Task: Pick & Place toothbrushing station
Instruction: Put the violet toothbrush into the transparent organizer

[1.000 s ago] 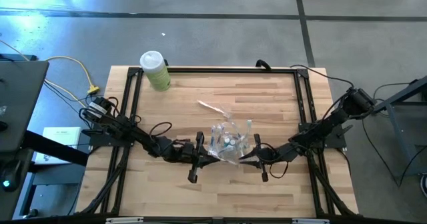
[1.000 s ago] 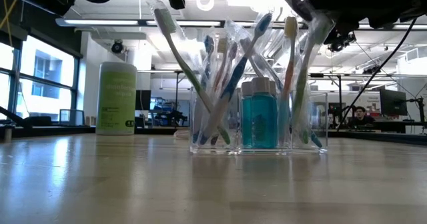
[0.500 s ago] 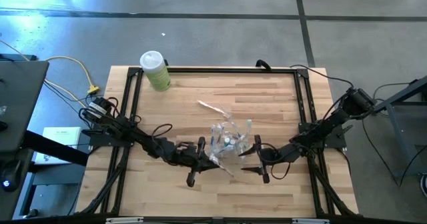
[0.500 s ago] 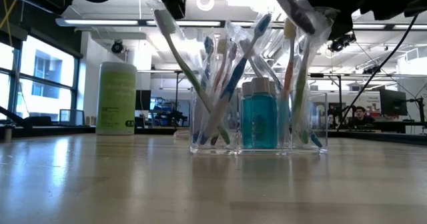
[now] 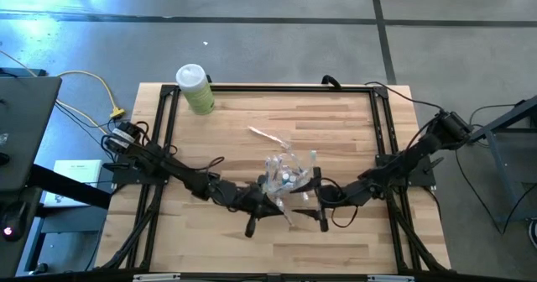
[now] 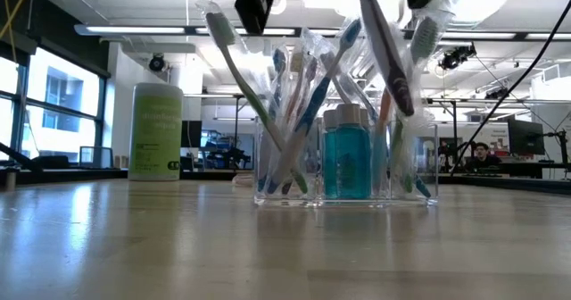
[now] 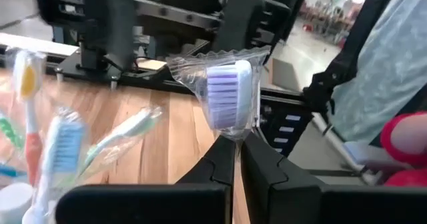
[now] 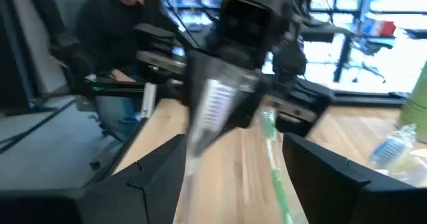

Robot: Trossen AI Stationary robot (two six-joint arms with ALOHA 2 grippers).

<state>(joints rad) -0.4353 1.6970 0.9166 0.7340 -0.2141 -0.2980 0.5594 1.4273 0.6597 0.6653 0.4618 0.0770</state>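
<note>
Item: clear holder (image 6: 346,170) near the table's (image 5: 336,131) middle, packed with toothbrushes and a blue bottle (image 6: 346,164); we cannot count the brushes through their wrappers.

Left gripper (image 5: 262,205), just beside the holder, pinches a wrapped toothbrush (image 7: 228,97); its handle sticks out past the fingers.

Right gripper (image 5: 317,200), on the holder's other side, stands wide, holding nothing.

Loose wrapped brush (image 5: 267,136) and green canister (image 5: 195,89) lie beyond the holder.

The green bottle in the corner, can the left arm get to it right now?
Probably not yet. The left gripper is shut on a wrapped toothbrush by the holder, and the bottle stands far off, though nothing blocks the way.
</note>
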